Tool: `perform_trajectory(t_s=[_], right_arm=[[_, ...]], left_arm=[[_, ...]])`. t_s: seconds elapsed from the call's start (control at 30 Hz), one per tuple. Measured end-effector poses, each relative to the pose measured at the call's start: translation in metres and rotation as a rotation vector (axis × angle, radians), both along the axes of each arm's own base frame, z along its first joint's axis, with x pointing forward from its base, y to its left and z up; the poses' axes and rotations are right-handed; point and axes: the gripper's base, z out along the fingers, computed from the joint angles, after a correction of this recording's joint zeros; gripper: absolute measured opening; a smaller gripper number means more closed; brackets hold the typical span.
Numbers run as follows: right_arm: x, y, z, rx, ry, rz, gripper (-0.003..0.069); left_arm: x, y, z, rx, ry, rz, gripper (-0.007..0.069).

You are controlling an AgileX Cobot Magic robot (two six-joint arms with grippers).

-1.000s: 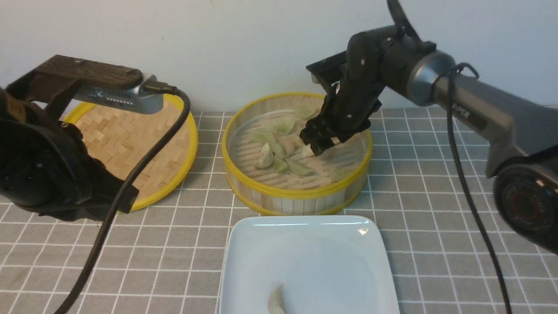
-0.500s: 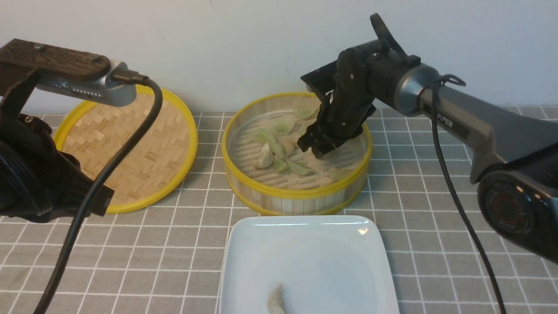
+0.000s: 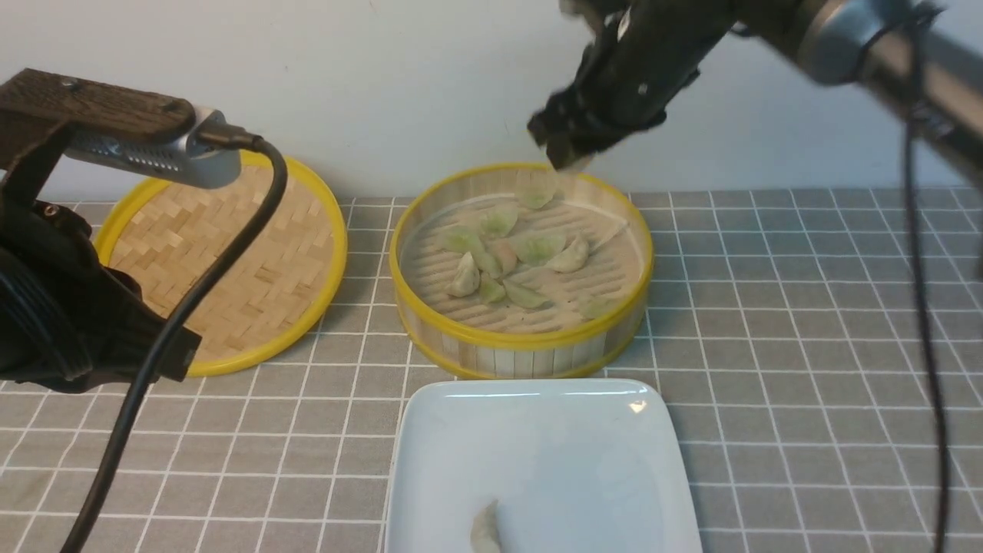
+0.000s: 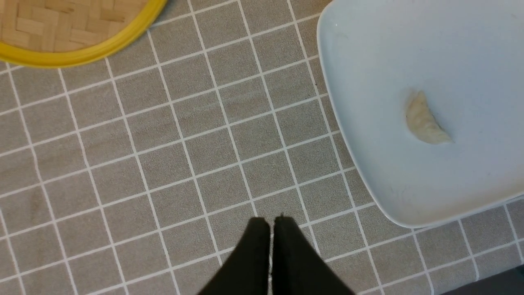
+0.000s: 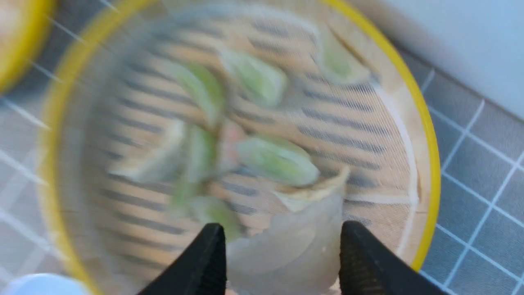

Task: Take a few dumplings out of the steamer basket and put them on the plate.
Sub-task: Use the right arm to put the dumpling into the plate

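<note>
I'm seeing robot arms working over a grid-patterned tabletop (image 3: 768,430) against a plain pale wall (image 3: 384,92), suggesting a lab-like test station; the wider room I can't tell.

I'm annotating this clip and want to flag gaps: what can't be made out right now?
- Plate: near edge cut off by the front view's bottom edge.
- Dumpling in the right gripper: blurred in the front view; its lower end is cut off in the right wrist view.
- Lid: partly hidden behind the left arm in the front view.

No legible text or numbers anywhere — right arm (image 3: 783,31) (motion-blurred) included.
</note>
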Motion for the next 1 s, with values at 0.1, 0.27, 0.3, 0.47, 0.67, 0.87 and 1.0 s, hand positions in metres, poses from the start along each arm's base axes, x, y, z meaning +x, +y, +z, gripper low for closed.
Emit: perform_trajectory(t_s=[0.1, 0.27, 0.3, 0.47, 0.67, 0.87, 1.0], right_arm=[[-0.030, -0.006, 0.023, 0.063, 0.026, 0.017, 0.0327], [-0.085, -0.015, 0.012, 0.040, 0.159, 0.047, 0.0326], [-0.096, -0.015, -0.001, 0.023, 0.212, 0.050, 0.0326], [-0.126, -0.003, -0.063, -0.043, 0.407, 0.026, 0.0325], [-0.137, 0.028, -0.122, -0.069, 0.437, 0.039, 0.0325], [-0.133, 0.035, -0.135, -0.065, 0.421, 0.037, 0.0413], [-0.129, 0.035, -0.124, -0.093, 0.396, 0.055, 0.0534]], left_arm=[[0.000, 0.000, 0.000, 0.000, 0.000, 0.000, -0.0005], [0.000, 0.000, 0.000, -0.003, 0.001, 0.000, -0.0005], [0.000, 0.000, 0.000, -0.004, 0.001, -0.001, -0.0005], [-0.001, -0.002, 0.000, -0.018, 0.006, -0.003, -0.0005], [-0.001, -0.003, 0.000, -0.032, 0.011, -0.005, -0.0005], [-0.001, -0.003, 0.000, -0.029, 0.009, -0.014, -0.0005], [-0.001, -0.003, 0.000, -0.029, 0.008, -0.026, -0.0005]])
